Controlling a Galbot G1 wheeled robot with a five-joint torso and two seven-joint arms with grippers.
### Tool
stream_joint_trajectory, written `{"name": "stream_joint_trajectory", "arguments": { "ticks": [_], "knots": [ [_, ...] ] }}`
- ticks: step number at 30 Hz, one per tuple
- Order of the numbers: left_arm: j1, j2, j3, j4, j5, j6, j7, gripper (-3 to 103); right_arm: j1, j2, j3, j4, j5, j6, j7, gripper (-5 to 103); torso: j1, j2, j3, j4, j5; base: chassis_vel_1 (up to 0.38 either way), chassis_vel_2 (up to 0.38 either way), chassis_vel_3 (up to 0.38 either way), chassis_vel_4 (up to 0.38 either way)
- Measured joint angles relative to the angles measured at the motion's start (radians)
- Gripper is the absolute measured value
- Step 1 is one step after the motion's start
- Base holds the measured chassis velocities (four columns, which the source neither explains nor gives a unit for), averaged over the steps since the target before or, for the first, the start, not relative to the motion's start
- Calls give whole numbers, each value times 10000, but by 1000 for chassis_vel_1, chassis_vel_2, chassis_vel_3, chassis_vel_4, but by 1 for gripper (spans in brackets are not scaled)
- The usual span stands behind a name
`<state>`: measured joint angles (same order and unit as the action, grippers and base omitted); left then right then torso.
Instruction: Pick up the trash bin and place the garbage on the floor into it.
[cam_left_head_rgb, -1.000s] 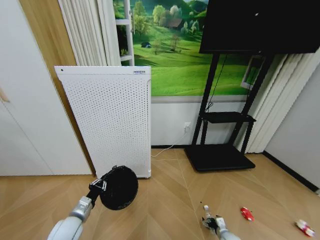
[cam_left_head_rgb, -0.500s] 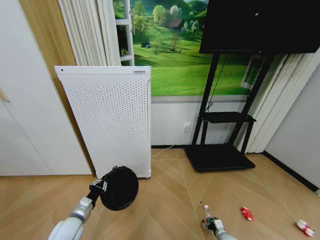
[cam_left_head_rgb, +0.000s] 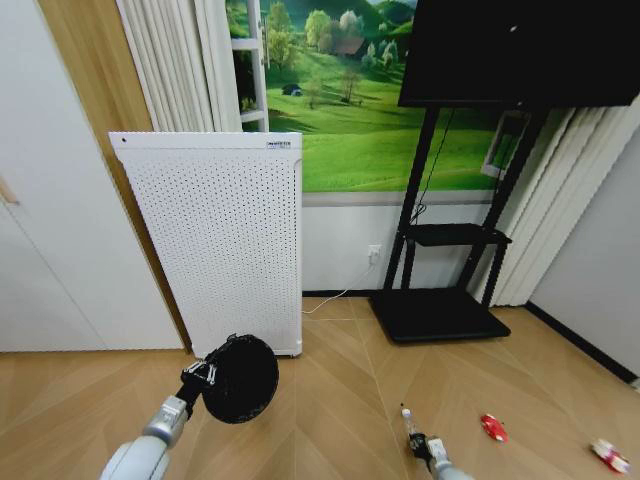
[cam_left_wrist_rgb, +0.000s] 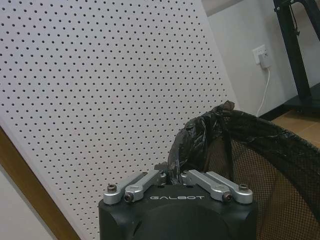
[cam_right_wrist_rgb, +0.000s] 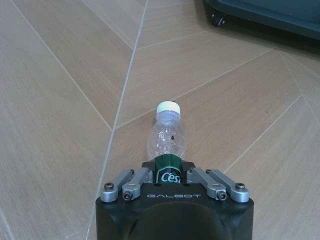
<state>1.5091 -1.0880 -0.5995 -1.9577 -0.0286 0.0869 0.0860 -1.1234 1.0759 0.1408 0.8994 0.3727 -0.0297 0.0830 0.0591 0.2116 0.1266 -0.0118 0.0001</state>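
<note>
Tools (cam_right_wrist_rgb: 169, 172) (cam_left_wrist_rgb: 172, 175) grip bottle (cam_right_wrist_rgb: 167, 140) and trash bin (cam_left_head_rgb: 240, 378).

You can't see the bottle's (cam_right_wrist_rgb: 166, 145) lower body: the right gripper (cam_right_wrist_rgb: 167, 170) covers it past the green label. The trash bin's (cam_left_wrist_rgb: 260, 165) far rim runs off the left wrist view's edge.

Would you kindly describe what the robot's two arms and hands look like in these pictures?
Each hand is a matte black block lettered GALBOT in white, with silver metal linkage bars fixed by dark screws: the left hand and the right hand look alike. In the head view, the left arm has a pale grey rounded shell with a silver wrist section.
</note>
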Motion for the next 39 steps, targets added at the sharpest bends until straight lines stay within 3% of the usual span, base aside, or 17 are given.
{"name": "stream_joint_trajectory", "arguments": {
  "ticks": [2,11,18,21,25,26,30,35,39],
  "knots": [
    [-29,-12,42,41,6,-20,0,7,-189,-103,37,249,41,-53,49,20,0,0,0,1,-1,0,0,0,0],
    [-266,-71,193,1,-190,66,-166,7,-1139,-667,658,1551,302,-534,622,19,1,0,0,-2,3,0,0,0,0],
    [-516,89,802,-100,-367,141,-281,7,-2772,-1382,2131,4754,1065,-688,1055,19,0,1,-1,3,-3,0,0,0,0],
    [-726,191,1299,-201,-607,325,-407,7,-3789,-1699,3183,6805,1217,-370,856,19,0,0,-1,-3,-5,0,0,0,0],
    [-743,285,1418,-391,-709,443,-409,7,-4532,-1976,3686,8547,1334,274,376,19,0,1,-1,-2,0,0,0,0,0],
    [-743,285,1418,-391,-709,443,-409,7,-4532,-1976,3686,8547,1334,274,376,19,0,1,-1,-2,0,0,0,0,0],
    [-649,370,1316,-538,-755,476,-405,7,-5081,-2170,3860,10091,1101,1392,-542,19,0,1,-1,3,3,0,0,0,0],
    [-688,407,1412,-557,-759,476,-411,7,-5236,-2174,3754,11022,799,1679,-828,19,0,1,-1,1,-1,0,0,0,0],
    [-820,296,1802,-575,-719,493,-471,7,-5164,-2217,3425,11673,739,2177,-1557,19,1,1,-1,1,-1,0,0,0,0]
  ]
}}
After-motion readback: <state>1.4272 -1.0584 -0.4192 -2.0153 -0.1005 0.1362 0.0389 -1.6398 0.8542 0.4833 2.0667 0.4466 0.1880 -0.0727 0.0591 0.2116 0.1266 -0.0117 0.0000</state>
